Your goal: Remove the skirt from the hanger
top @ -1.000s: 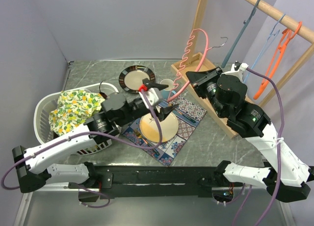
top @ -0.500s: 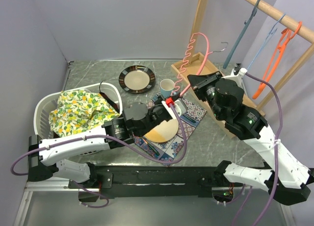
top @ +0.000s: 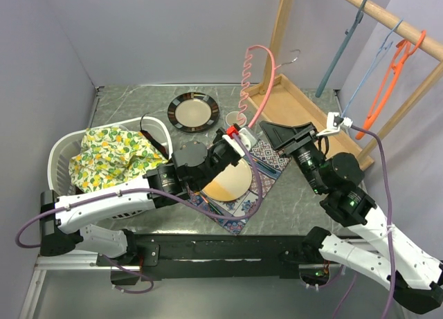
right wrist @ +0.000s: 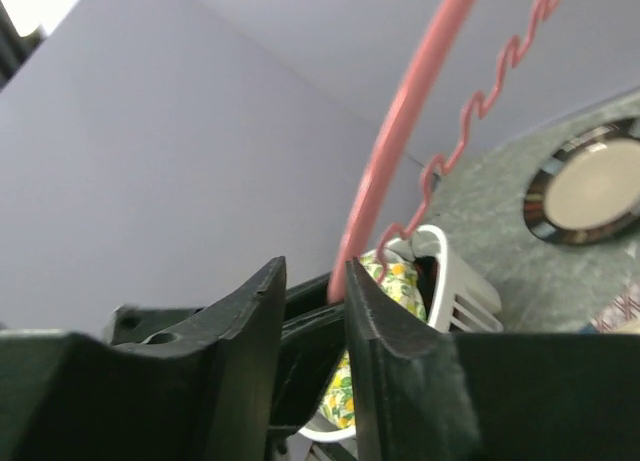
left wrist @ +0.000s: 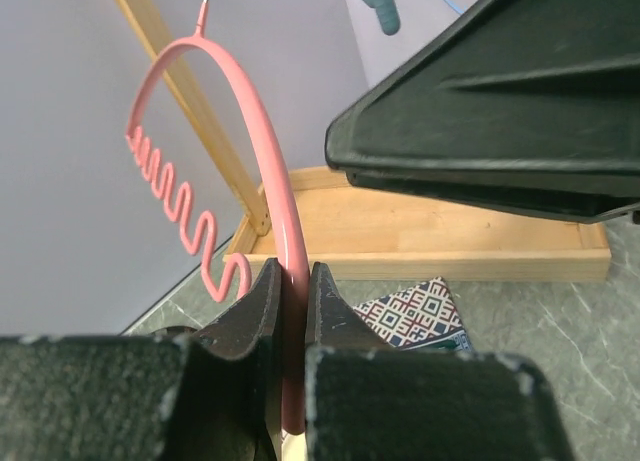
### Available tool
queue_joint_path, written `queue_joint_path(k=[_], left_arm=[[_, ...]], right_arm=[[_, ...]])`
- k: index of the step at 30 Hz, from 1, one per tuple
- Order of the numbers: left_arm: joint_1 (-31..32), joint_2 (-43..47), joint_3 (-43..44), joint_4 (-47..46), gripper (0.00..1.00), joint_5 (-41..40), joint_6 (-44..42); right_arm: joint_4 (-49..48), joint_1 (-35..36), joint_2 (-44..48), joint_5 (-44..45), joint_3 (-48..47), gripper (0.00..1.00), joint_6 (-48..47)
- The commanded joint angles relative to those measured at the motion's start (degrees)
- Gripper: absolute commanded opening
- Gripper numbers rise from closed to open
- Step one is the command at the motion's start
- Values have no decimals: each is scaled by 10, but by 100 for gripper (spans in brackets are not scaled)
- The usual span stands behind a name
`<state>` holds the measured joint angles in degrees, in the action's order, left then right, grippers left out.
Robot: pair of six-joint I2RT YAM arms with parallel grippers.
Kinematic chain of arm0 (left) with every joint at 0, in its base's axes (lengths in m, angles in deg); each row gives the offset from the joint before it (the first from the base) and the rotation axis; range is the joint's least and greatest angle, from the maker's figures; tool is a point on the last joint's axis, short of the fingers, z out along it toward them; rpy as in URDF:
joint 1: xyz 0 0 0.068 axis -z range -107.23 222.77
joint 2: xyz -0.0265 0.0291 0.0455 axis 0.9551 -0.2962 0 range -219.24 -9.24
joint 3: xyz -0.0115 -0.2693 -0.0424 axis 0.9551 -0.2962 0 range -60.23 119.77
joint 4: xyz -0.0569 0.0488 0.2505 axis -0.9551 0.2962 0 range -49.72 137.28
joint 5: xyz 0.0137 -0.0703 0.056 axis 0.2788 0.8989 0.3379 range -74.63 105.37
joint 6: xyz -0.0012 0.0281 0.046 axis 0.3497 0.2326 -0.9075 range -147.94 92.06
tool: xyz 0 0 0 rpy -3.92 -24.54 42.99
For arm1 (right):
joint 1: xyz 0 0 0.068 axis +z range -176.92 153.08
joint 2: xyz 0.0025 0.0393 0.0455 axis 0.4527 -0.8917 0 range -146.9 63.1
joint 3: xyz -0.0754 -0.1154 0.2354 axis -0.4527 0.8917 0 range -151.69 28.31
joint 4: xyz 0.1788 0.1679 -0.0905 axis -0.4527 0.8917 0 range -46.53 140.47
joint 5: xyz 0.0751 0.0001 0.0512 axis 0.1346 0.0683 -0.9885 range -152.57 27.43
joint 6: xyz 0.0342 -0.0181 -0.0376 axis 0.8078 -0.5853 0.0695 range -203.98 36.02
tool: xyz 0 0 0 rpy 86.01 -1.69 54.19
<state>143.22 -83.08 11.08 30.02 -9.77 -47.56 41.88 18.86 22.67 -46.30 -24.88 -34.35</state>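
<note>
Grey marbled tabletop (top: 131,104) is lying under lilac walls; my left jaws are pressing together on the pink hanger (left wrist: 288,231), pinching it low on its stem and holding it up off the tabletop, its wavy arm hanging bare; my right jaws are standing slightly parted near it, gripping nothing; the yellow lemon-print skirt (top: 111,156) is lying crumpled in the white basket (top: 52,168) at my left, well apart from the hanger.

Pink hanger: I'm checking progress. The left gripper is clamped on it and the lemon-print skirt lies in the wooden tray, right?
The place is wrong: the lemon-print skirt lies in the white basket, as the top external view shows. The left gripper is indeed clamped on the pink hanger.
</note>
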Motion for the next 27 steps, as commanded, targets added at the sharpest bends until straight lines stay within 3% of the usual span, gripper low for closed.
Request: queue_joint_path(k=[1, 14, 19, 27], left_arm=[[1, 21, 15, -52, 1, -3, 27], [-3, 61, -32, -84, 1, 12, 62], [-4, 90, -59, -105, 1, 17, 79], [-5, 114, -59, -103, 1, 65, 120]], right_arm=[[-112, 2, 5, -64, 12, 39, -51], [-147, 2, -7, -77, 34, 54, -16], [-180, 3, 11, -90, 69, 55, -17], [-223, 3, -26, -147, 45, 57, 2]])
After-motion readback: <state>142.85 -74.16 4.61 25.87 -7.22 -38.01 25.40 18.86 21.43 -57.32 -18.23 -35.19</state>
